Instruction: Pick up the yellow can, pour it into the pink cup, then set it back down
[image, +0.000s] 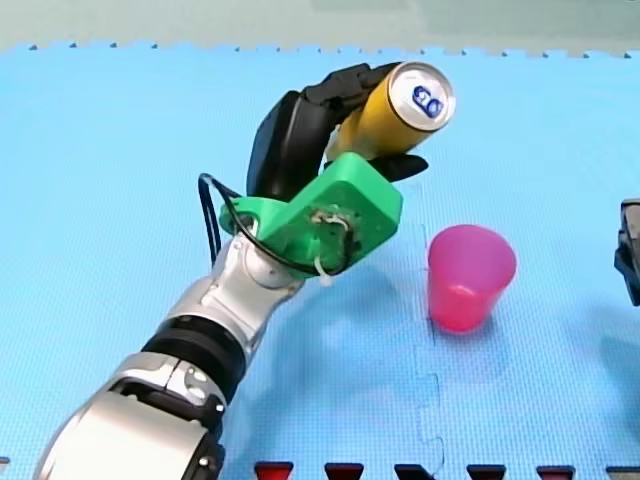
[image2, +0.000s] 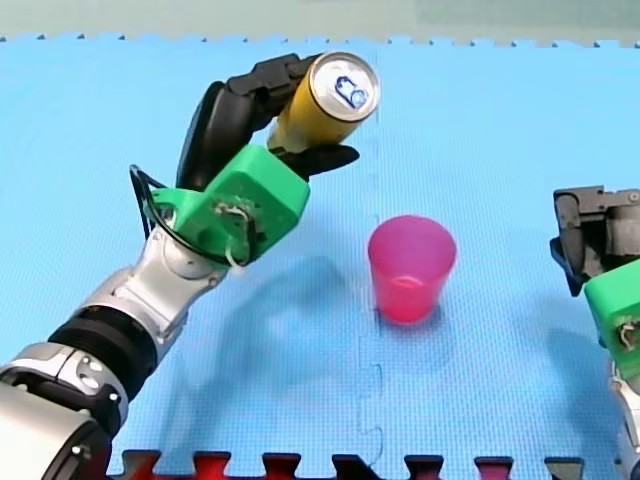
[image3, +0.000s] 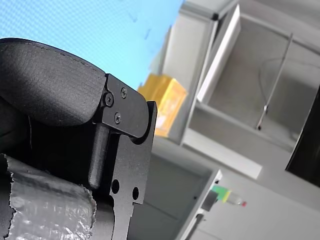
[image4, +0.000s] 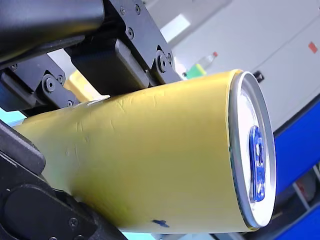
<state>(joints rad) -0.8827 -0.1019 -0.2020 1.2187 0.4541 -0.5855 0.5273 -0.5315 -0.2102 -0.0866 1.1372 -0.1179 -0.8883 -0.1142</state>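
1. As the head views look down, a blue foam mat of interlocking tiles covers the whole work surface.
2. The robot's silver and black left arm comes in from 7 o'clock and reaches up toward 12 o'clock. It carries a green plastic wrist block with a black cable looped beside it.
3. The black left hand is raised off the mat and clenched around the yellow metal can, grasping its side.
4. The can is lifted clear of the mat and tilted, its silver top with a blue tab turned toward 2 o'clock. In the second wrist view, black fingers press on its dented yellow wall.
5. The pink plastic cup stands upright on the mat at about 4 o'clock from the can, apart from it.
6. The right hand sits at the 3 o'clock edge, well apart from the cup. Whether it is released or clenched cannot be told.
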